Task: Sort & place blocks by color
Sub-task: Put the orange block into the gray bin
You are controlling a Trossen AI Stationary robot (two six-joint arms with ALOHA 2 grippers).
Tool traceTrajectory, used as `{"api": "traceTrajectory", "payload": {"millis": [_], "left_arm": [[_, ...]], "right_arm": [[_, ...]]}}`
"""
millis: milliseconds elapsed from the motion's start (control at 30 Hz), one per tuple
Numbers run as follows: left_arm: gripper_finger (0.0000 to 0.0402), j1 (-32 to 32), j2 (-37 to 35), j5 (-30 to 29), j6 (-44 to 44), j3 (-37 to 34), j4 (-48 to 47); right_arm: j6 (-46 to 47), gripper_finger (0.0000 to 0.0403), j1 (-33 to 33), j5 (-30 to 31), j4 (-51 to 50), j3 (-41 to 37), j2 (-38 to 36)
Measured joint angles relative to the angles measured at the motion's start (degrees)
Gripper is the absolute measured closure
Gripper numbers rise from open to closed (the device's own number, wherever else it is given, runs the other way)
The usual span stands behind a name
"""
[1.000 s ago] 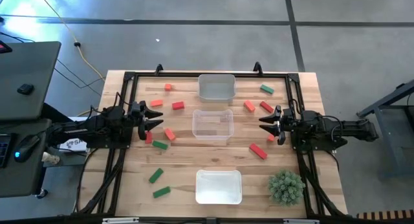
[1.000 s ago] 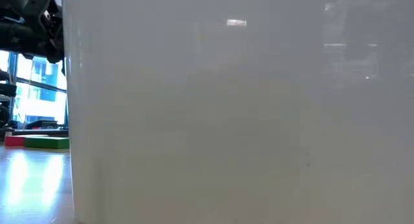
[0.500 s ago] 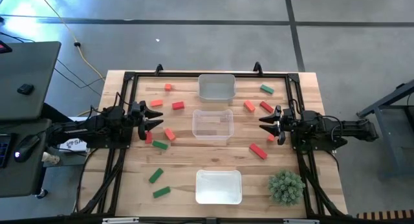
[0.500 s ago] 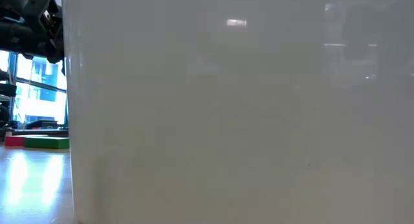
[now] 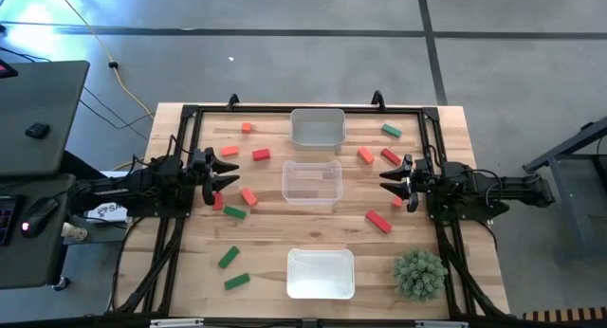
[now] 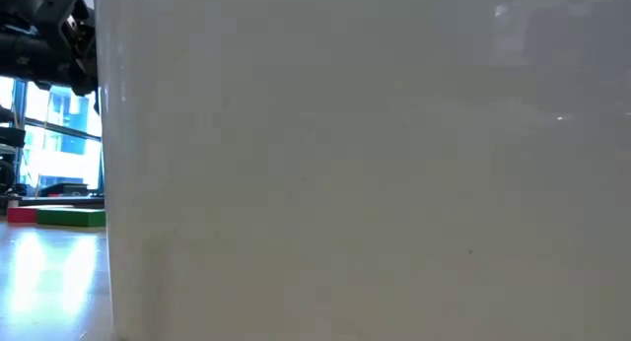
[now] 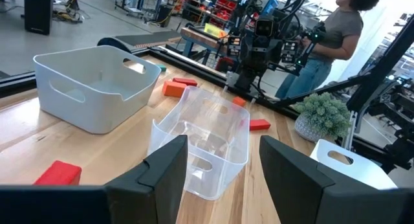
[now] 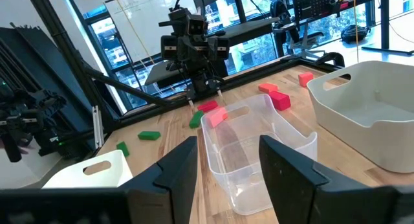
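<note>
Left gripper [image 5: 230, 172] and right gripper [image 5: 387, 180] face across the clear tray [image 5: 311, 183], fingers parted, grasping nothing. Blocks [image 5: 261, 154] lie scattered on the table [image 5: 455, 129].

blocks [image 5: 261, 154] lie scattered around three trays [image 5: 311, 183], both arms flanking them.

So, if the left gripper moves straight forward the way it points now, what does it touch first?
Most likely the right gripper: it lies straight ahead of the open left gripper, nothing between them. The clear tray lies lower, under its path.
</note>
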Motion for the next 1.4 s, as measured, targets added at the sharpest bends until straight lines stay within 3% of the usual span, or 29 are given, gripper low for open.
{"api": "traceTrajectory", "payload": {"millis": [700,867,1000,1400], "left_arm": [[0.0218,0.0,0.0,-1.1,-1.1,0.0,0.1],[0.0218,0.0,0.0,-1.1,-6.9,0.0,0.1],[0.0218,0.0,0.0,-1.1,-7.9,0.0,0.1],[0.0218,0.0,0.0,-1.1,-7.9,0.0,0.1]], "right_arm": [[0.6,0.0247,0.0,2.1,0.6,0.0,0.0],[14.3,0.0247,0.0,8.5,1.7,0.0,0.0],[16.4,0.0247,0.0,10.2,2.1,0.0,0.0],[17.2,0.0247,0.0,13.2,22.6,0.0,0.0]]}}
